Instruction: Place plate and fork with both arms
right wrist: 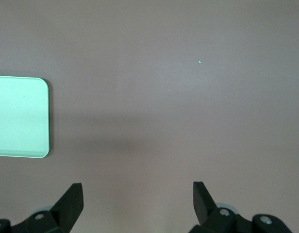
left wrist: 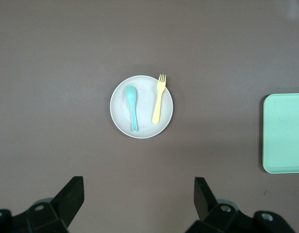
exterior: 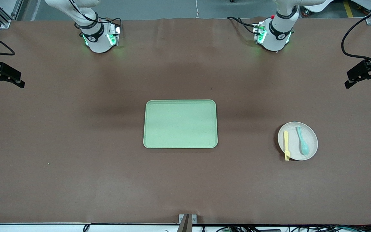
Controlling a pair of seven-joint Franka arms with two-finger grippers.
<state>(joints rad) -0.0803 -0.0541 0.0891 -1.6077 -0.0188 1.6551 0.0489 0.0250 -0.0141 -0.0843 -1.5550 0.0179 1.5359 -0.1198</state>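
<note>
Lying on the plate (exterior: 311,141), the fork (exterior: 286,145) points tines toward the front camera; both grippers (left wrist: 139,199) (right wrist: 138,201) wide.

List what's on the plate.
On the plate: a fork and a teal spoon, side by side and apart. The fork's tines overhang the rim on the side nearer the front camera. The plate surface under each utensil is covered.

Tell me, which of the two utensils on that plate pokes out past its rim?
The yellow fork: its tines overhang the plate edge nearest the front camera. The teal spoon lies wholly inside.
</note>
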